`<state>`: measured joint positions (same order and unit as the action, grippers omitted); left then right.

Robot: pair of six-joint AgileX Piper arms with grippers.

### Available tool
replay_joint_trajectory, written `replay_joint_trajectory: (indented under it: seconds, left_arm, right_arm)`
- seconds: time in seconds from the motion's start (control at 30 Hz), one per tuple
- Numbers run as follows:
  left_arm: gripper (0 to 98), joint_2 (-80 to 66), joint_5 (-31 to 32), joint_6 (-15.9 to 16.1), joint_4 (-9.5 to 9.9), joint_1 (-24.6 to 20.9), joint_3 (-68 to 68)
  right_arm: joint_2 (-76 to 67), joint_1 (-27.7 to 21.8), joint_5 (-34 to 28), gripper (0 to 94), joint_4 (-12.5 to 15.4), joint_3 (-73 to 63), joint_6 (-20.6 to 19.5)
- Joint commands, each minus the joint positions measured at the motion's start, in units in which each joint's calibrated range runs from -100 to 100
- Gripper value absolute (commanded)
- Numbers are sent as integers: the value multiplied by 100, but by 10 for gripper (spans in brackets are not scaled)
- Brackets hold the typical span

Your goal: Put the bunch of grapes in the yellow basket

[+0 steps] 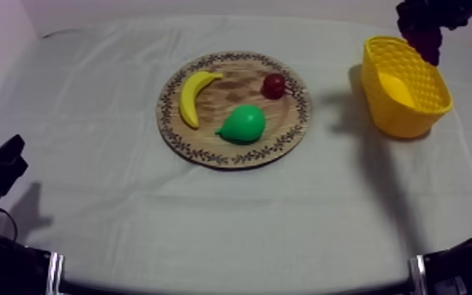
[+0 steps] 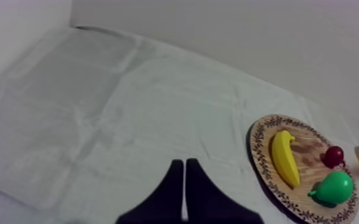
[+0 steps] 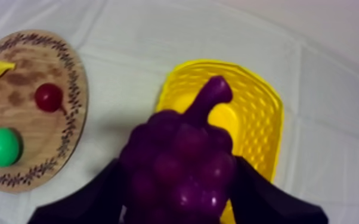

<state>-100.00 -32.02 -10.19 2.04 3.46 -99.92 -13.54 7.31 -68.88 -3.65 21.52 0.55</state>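
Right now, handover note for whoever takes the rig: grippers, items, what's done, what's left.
Right gripper: shut on the bunch of grapes, held above the yellow basket.
Left gripper: shut on nothing, low at its own side, away from the board.
Wooden board: holds the banana, pear and small red fruit.
Done: grapes are off the board and over the basket.
Left: lower, open the fingers so the grapes land inside, then withdraw.

Table contents, counted by kind.
One board (image 1: 225, 96), one basket (image 1: 413, 106), one banana (image 1: 191, 96), one pear (image 1: 245, 124), one small red fruit (image 1: 274, 85), one bunch of grapes (image 3: 179, 161).
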Motion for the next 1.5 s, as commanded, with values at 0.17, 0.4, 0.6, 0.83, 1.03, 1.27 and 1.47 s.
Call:
replay_joint_trajectory:
  seconds: [0.17,0.4,0.6,0.83,1.03,1.27,1.47]
  left_arm:
    - [1,0,1,-2,-2,-2,3]
    - [1,0,1,-4,-2,-2,3]
    - [1,0,1,-4,-2,-2,3]
    - [1,0,1,-4,-2,-2,3]
    - [1,0,1,-4,-2,-2,3]
    - [1,0,1,-4,-2,-2,3]
    - [1,0,1,-4,-2,-2,3]
  right_arm:
    - [494,-347,85,149,99,-425,65]
    - [1304,-688,25,147,245,-1147,163]
    - [1964,-912,183,151,317,-1553,222]
    - [2536,-1024,373,145,318,-1666,249]
    - [2988,-974,628,137,203,-1489,150]
    - [3353,-930,935,131,150,-1202,57]
    - [3521,-916,1202,126,161,-877,33]
